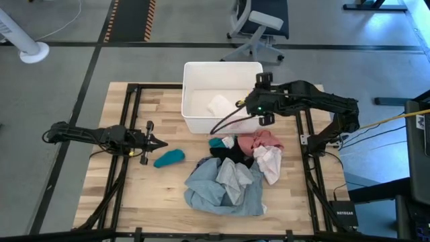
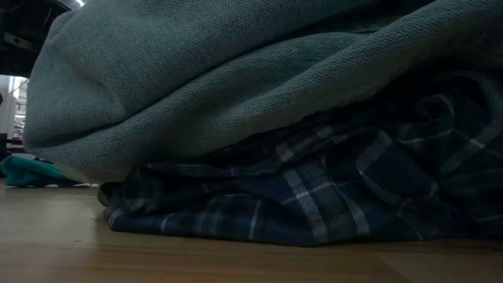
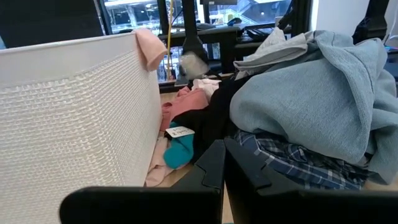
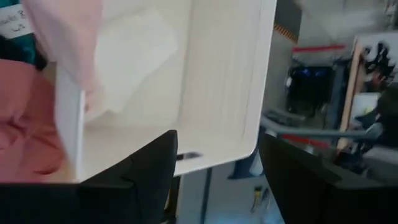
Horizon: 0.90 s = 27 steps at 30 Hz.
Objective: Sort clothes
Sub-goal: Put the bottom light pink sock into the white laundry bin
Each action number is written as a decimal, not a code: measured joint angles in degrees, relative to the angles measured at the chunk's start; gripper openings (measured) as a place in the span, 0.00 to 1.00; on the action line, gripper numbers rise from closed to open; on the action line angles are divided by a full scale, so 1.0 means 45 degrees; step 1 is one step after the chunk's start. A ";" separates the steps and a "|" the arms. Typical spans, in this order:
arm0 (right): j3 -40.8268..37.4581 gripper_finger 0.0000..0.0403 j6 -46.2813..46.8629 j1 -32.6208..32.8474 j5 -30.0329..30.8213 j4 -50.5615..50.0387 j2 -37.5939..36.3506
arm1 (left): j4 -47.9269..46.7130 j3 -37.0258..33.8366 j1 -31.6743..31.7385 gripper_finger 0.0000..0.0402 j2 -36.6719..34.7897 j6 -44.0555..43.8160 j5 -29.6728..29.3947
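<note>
Right gripper (image 1: 264, 98) over the bin (image 1: 201, 70), jaws apart & empty, so we're between drops.

Next we go back near for the clothes pile (image 1: 232, 175); left gripper (image 1: 160, 143) shut, idle.

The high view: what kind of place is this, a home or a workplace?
Probably a lab or workshop, not a home. The wooden table stands on a grey floor marked with hazard stripes, an office chair waits behind it, and cables run beside the right arm.
</note>
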 joint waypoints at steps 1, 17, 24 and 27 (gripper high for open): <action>0.0000 0.61 0.0290 0.0111 -0.0149 -0.0220 0.0000 | 0.0000 0.0000 0.0000 0.00 0.0000 0.0000 0.0000; -0.3323 0.61 0.0844 0.3574 -0.0336 0.1867 0.0155 | 0.0000 0.0000 0.0000 0.00 0.0000 0.0000 0.0015; -0.6593 0.61 -0.0562 0.3775 0.1809 0.5463 0.0165 | 0.0000 0.0000 0.0000 0.00 0.0000 0.0000 0.0019; -0.7476 0.61 -0.1428 0.3775 0.2886 0.7063 0.0165 | 0.0000 0.0000 0.0000 0.00 0.0000 0.0000 0.0015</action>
